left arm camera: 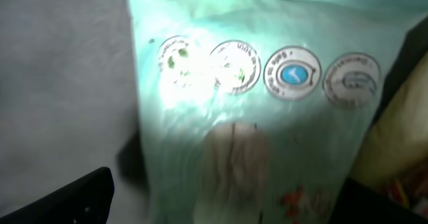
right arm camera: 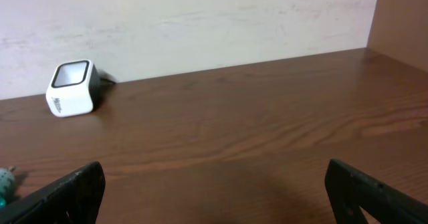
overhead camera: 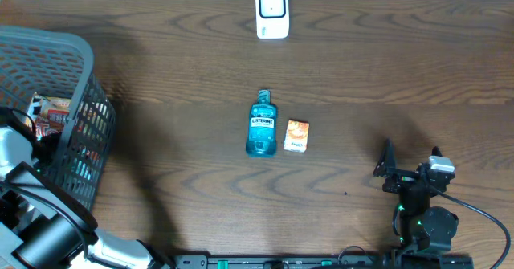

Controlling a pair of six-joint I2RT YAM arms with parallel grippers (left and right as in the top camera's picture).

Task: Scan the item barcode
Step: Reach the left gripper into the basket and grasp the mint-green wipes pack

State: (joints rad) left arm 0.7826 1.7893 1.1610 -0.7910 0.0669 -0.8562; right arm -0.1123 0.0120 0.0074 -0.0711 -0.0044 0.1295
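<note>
Grey plastic mesh basket (overhead camera: 56, 52) on the brown wooden desk (overhead camera: 161, 52). Holds a red-and-orange packet (overhead camera: 50, 112) and, seen close from the left wrist, a pale green pouch (left arm camera: 267, 137) printed with four round seals. Left claw (left arm camera: 221, 210) down among the basket's contents, spread wide over that pouch, pinching nothing; contact impossible to tell. Right of the basket, out on the desk: blue Listerine mouthwash bottle (overhead camera: 261, 126) lying flat, small orange carton (overhead camera: 296, 135) just beside it. Right and to the rear of the basket, white cube-shaped barcode scanner (overhead camera: 272, 12). Well right of the basket, right claw (right arm camera: 217, 204), spread and empty.
</note>
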